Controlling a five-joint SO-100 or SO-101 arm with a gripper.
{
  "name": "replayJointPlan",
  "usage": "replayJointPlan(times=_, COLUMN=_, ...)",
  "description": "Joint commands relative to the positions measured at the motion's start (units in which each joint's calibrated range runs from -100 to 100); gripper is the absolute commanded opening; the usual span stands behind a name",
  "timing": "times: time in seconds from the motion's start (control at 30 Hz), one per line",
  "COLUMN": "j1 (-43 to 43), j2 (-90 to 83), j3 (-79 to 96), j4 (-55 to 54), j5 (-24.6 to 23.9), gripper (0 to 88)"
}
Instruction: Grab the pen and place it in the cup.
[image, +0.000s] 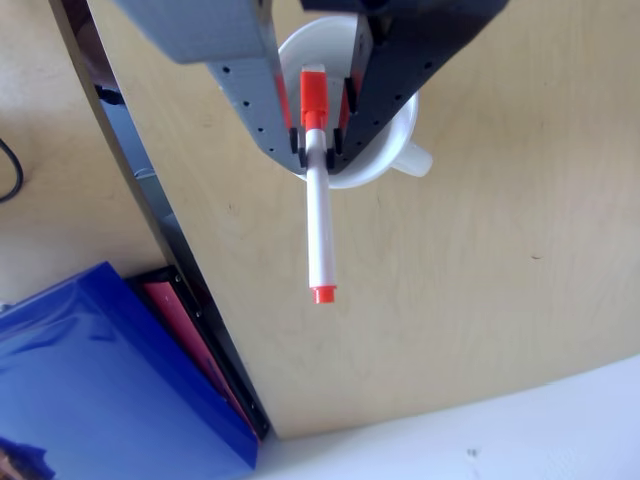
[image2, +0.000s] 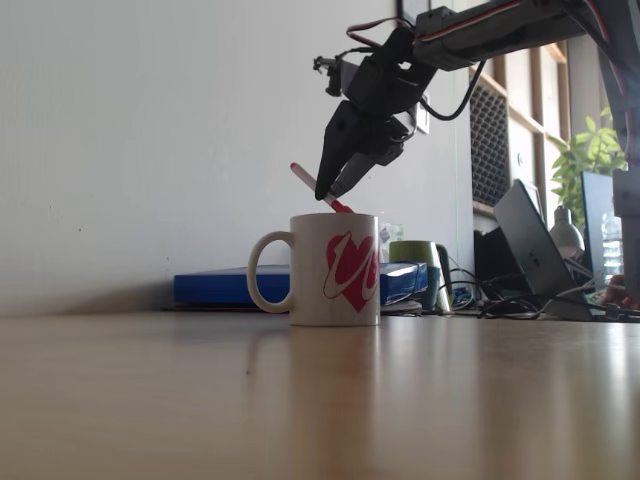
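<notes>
Arm reaches in from the upper right in the fixed view — gripper (image2: 328, 193) clamped on the marker (image: 318, 215), tilted just above the mug's (image2: 330, 270) rim — bare table (image2: 300, 400) in front.

Your pen (image: 319, 225) is white along its barrel, with an orange-red cap and a small orange-red end. The cup (image2: 335, 270) is white, plain white inside, and you can see a pink-red swirling heart on its side in the fixed view. One finger of the hand (image: 318, 150) is grey, the other black. The counter (image: 480, 280) is pale wood. Beside it lies a glossy blue folder (image: 110, 380).
</notes>
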Motion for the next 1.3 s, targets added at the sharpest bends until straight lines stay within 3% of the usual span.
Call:
replayJointPlan(times=0.0, j1=0.11, j2=-1.2, j3=-0.35, j4=1.12, j5=-0.35, gripper=23.2)
replayJointPlan(times=0.13, j1=0.27, j2=-1.2, j3=-0.35, j4=1.21, j5=-1.4, gripper=39.9)
replayJointPlan(times=0.2, j1=0.19, j2=-1.2, j3=-0.35, j4=1.29, j5=-1.4, gripper=41.8)
replayJointPlan(times=1.27, j1=-0.23, j2=-1.2, j3=-0.26, j4=1.21, j5=-1.4, gripper=41.8)
